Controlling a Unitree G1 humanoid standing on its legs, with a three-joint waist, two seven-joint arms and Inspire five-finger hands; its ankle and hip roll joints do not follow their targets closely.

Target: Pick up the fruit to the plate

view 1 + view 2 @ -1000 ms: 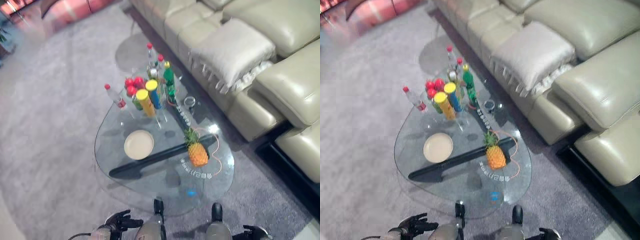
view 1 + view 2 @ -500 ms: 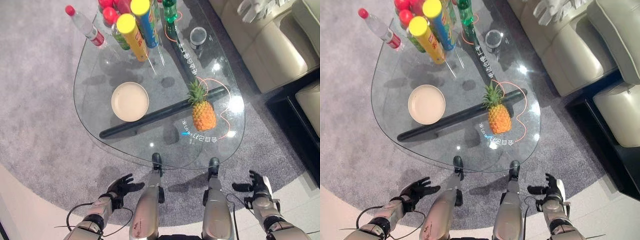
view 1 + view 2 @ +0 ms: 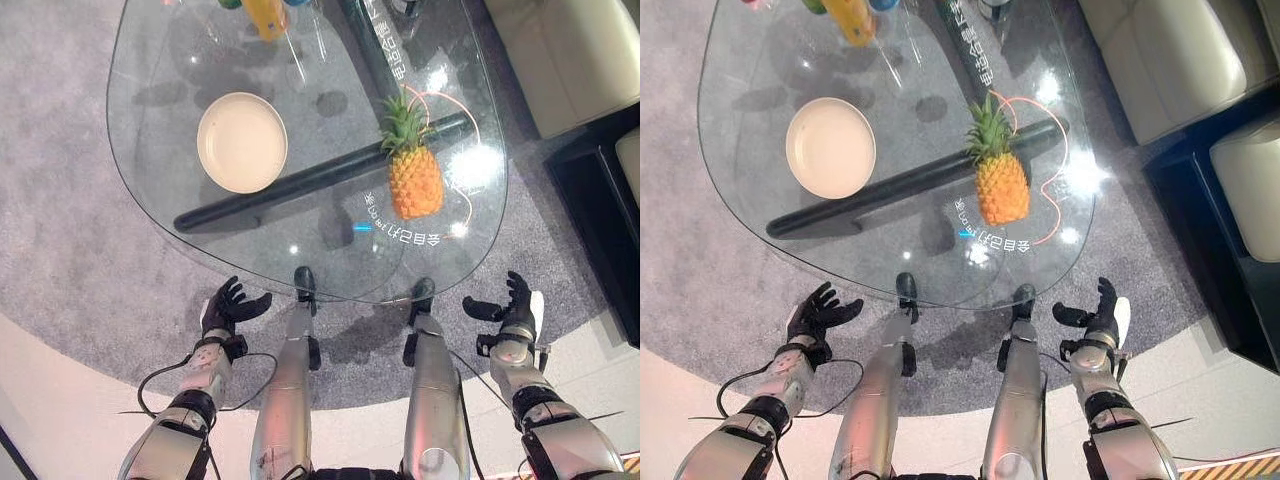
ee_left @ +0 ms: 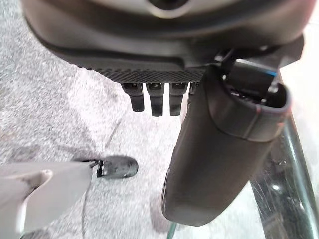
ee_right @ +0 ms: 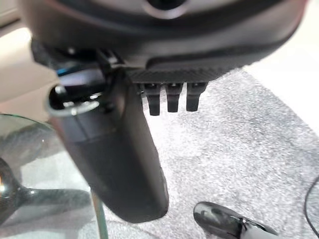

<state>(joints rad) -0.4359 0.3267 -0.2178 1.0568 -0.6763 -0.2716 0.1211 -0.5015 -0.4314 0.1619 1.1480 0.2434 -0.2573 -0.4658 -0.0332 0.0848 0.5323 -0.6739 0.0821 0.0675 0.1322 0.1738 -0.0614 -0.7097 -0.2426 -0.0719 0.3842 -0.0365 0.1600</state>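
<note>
**Both hands low, fruit untouched**

Nearest, the left hand [image 3: 229, 308] and right hand [image 3: 512, 308] hang below the glass surface [image 3: 150, 150], fingers spread, holding nothing. Beyond lies the pineapple [image 3: 414, 180], on its side; farther left, the plate [image 3: 242, 142]. A careless reach risks rolling that fruit

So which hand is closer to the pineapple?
The right hand. It hangs open below the table's near edge, just right of the pineapple. The left hand, also open, is farther off to the left, more below the plate.
</note>
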